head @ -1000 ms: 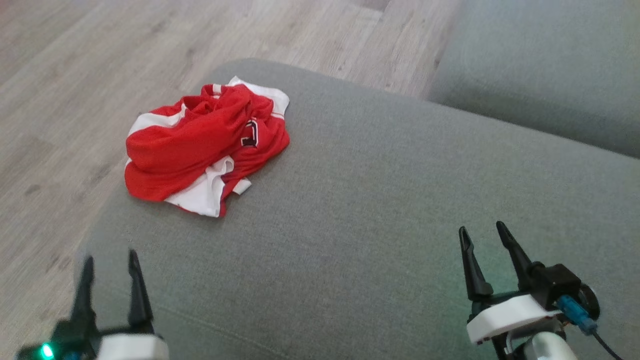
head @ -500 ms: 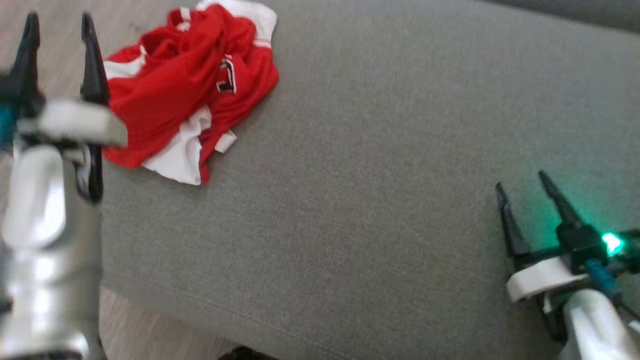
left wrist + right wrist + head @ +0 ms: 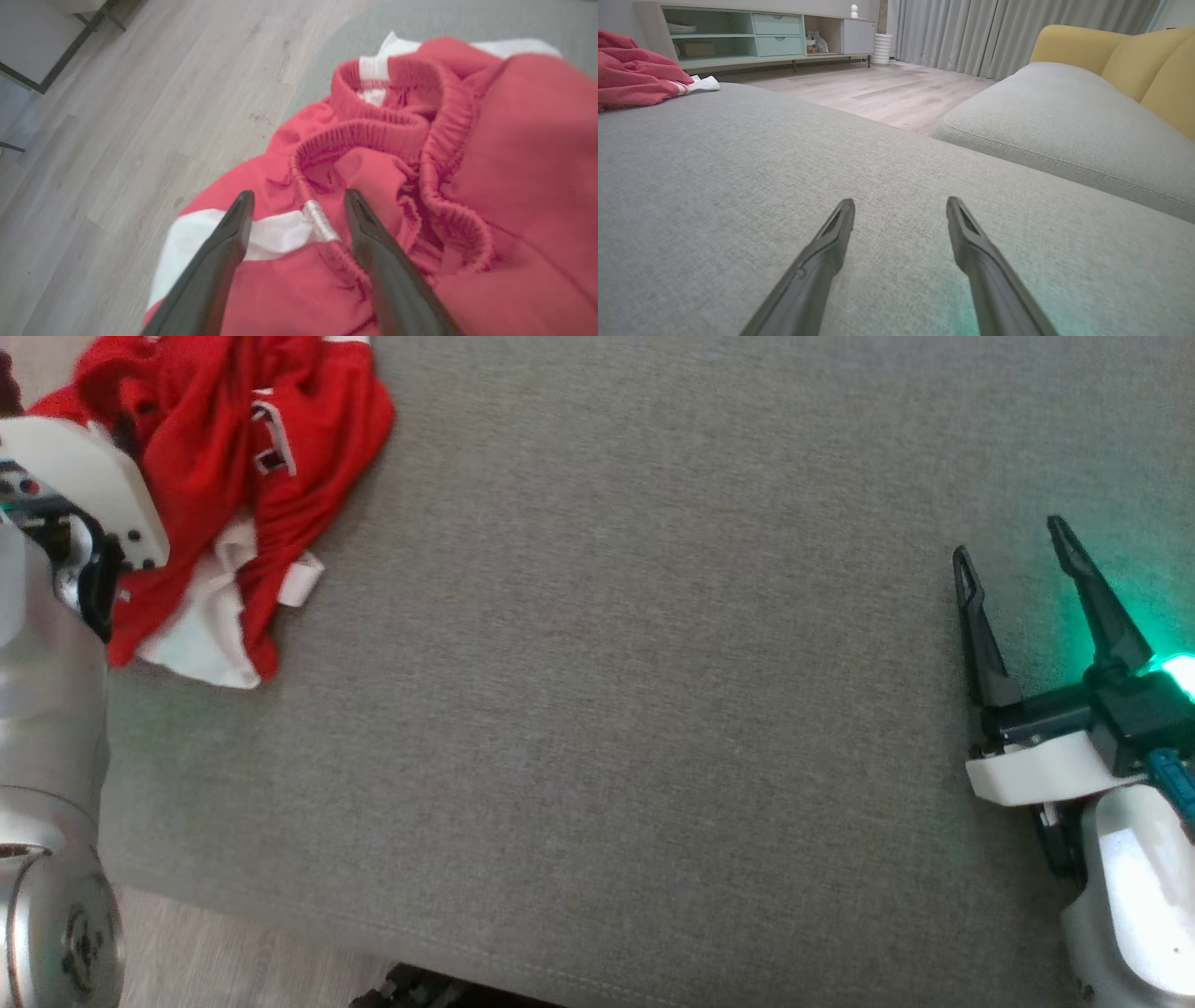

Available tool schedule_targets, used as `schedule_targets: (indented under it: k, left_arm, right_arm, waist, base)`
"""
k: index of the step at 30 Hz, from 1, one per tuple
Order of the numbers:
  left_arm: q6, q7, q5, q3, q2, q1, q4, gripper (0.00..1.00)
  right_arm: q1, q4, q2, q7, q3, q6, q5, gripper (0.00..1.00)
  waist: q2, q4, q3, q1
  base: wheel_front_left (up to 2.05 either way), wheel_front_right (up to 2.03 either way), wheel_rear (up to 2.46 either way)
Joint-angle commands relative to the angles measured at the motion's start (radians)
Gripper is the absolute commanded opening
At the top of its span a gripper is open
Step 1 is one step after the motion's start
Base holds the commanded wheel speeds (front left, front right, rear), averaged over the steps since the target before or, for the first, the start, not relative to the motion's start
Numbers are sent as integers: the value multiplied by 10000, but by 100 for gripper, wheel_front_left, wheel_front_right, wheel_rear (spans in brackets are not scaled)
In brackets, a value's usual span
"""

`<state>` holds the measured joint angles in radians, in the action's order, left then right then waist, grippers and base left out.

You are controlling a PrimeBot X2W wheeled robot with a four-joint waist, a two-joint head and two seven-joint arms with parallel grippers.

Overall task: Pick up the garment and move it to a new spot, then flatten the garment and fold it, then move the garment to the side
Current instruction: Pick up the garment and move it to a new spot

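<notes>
The garment (image 3: 233,457) is a crumpled heap of red and white shorts at the far left of a grey cushion (image 3: 607,663). In the left wrist view my left gripper (image 3: 299,200) hovers open just above the garment (image 3: 420,196), its fingertips on either side of the elastic waistband and its white stripe. In the head view the left arm's pale wrist covers the heap's left side. Far to the right, my right gripper (image 3: 1013,546) stands open over bare cushion; between its fingers (image 3: 840,233) there is nothing. The garment (image 3: 635,70) lies far off to its left.
Wooden floor (image 3: 117,116) lies beyond the cushion's left edge. A second grey cushion (image 3: 1064,116) and a yellow sofa back (image 3: 1134,56) stand to the right. A low shelf unit (image 3: 738,37) and curtains line the far wall.
The head camera has tilted down and shifted. My left arm has lowered and reached forward over the garment. The right gripper stayed over bare cushion. Both stayed open.
</notes>
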<state>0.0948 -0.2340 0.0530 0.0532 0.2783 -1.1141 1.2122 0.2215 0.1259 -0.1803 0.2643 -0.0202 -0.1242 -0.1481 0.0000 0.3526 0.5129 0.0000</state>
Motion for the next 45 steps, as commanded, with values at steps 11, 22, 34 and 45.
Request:
schedule_targets:
  k: [11, 22, 34, 45]
  left_arm:
    - [105, 2390, -449, -640, 1189, -1264, -510, 0]
    - [341, 3786, -1369, -2587, 1041, -3073, -2091, 0]
    - [356, 2677, 1705, -5734, 566, -3873, -5122, 0]
    - [357, 1775, 3997, -7046, 225, -1990, -6581, 0]
  right_arm:
    - [69, 283, 307, -25, -97, -65, 39, 100]
    - [127, 724, 1149, -25, -478, -65, 678, 100]
    - [-348, 374, 1298, -25, -625, -65, 2269, 100]
    - [-367, -265, 1300, -25, -466, -65, 2941, 100]
  waist:
    - [0, -416, -171, 0]
    - [0, -1862, -2432, 0]
    - [0, -4903, -3735, 0]
    - [0, -6532, -2992, 0]
  base:
    - [0, 0, 0]
    - [0, 0, 0]
    - [0, 0, 0]
    - [0, 0, 0]
